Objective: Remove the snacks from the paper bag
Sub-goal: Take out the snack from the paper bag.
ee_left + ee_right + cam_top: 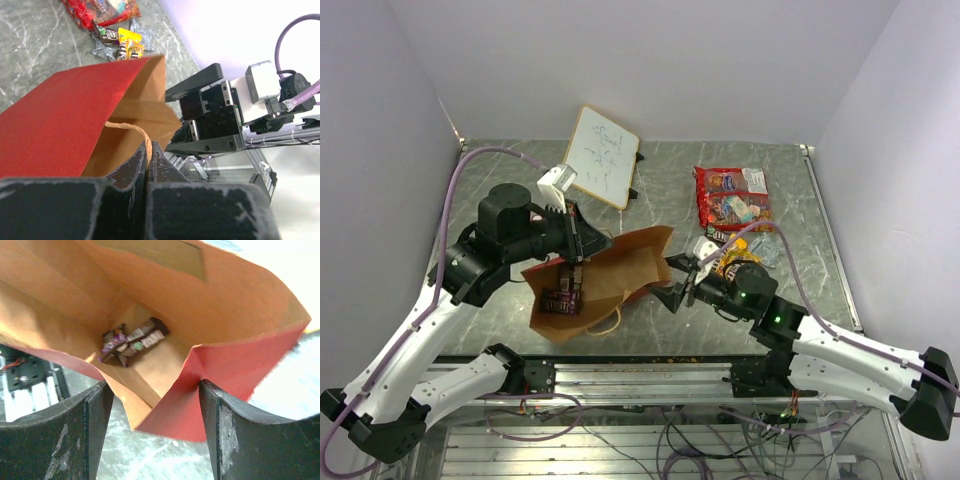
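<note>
Left gripper: fingers closed, pinching the tan handle of the red, kraft-lined paper bag held tilted above the table. Right gripper: fingers spread at the bag mouth. Small dark shiny packets lie inside; large flat red candy bag lies outside.

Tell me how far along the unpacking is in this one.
Done: the large red candy bag and a heap of small packets lie on the table outside. In hand: the left gripper is shut on a handle of the paper bag, the right gripper open at its mouth. Left: a few dark packets at the bottom of the bag.
</note>
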`<action>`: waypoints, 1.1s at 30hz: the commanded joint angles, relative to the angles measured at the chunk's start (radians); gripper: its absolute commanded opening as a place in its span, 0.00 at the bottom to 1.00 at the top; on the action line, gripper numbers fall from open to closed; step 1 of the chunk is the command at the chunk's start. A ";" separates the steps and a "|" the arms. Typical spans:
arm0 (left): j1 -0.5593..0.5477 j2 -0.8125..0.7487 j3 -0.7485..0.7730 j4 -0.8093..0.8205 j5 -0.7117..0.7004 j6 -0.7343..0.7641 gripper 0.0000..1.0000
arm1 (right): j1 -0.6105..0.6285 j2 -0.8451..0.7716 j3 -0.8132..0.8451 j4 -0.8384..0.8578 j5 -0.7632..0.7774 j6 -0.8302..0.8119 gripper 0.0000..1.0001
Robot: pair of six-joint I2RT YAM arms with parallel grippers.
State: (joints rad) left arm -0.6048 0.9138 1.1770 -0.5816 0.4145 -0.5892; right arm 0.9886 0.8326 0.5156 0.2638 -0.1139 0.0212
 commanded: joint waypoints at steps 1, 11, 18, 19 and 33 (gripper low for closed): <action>-0.001 0.008 0.063 -0.072 -0.100 0.015 0.07 | 0.004 -0.107 -0.048 -0.055 0.238 -0.021 0.69; -0.001 0.044 0.188 -0.127 -0.236 0.152 0.07 | 0.005 -0.101 0.176 -0.412 0.497 -0.170 0.71; -0.001 0.043 0.042 -0.005 -0.127 0.065 0.07 | 0.004 -0.031 0.242 -0.344 0.215 -0.161 0.68; -0.001 0.041 0.025 0.011 -0.117 0.051 0.07 | 0.005 -0.018 0.241 -0.317 0.166 -0.149 0.67; -0.001 0.019 0.048 0.012 -0.109 0.018 0.07 | 0.066 0.246 0.091 0.133 -0.002 -0.077 0.58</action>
State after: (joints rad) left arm -0.6048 0.9573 1.1702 -0.5968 0.2920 -0.5678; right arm 1.0134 1.0096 0.6384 0.2298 -0.0731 -0.0605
